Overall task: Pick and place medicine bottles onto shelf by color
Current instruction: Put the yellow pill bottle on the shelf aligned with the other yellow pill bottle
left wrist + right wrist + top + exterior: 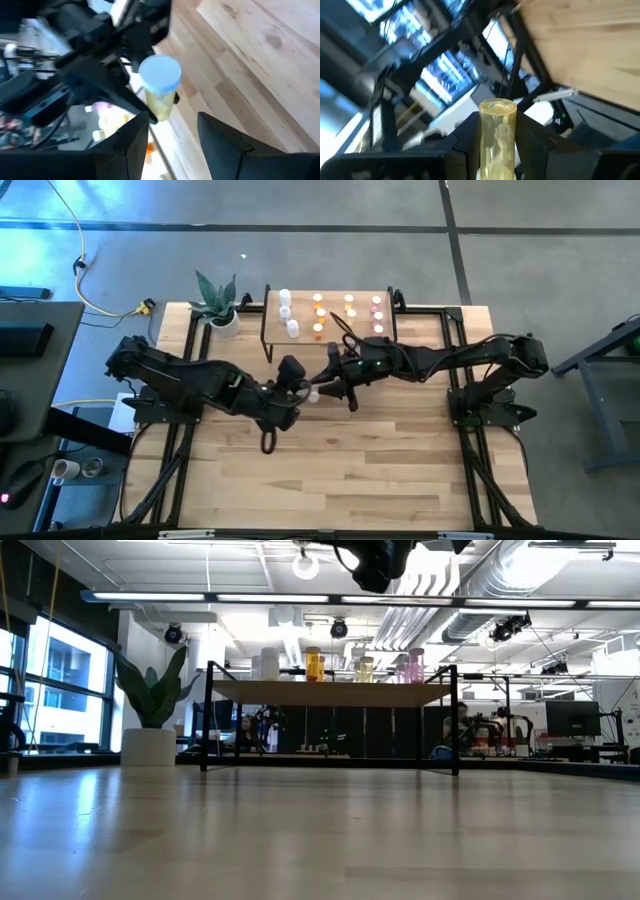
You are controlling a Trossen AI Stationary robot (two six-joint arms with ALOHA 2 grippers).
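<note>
My right gripper (328, 388) is shut on a pale yellow bottle with a white cap (313, 395) above the table's middle, in front of the shelf. My left gripper (298, 392) is open just left of it, and in the left wrist view its fingers (135, 142) stand short of the bottle (161, 97). The light-wood shelf (330, 340) at the far edge carries white (287, 312), orange (319, 313), yellow (350, 306) and pink (378, 315) bottles standing in rows. The low view shows the shelf (330, 693) with only a dark part of an arm high above it. My right gripper pinches the bottle's yellow body (497, 145) between its two fingers (470, 135). The bottle lies across the fingers, held at their tips. The fingers come from the table's right side. The bottle is lifted clear, its white cap (160, 74) toward my left gripper.
A potted plant (218, 310) stands left of the shelf at the far edge and also shows in the low view (150, 715). Black frame rails (455, 330) run along the table's sides. The bare wooden tabletop (340, 470) spreads toward the near edge.
</note>
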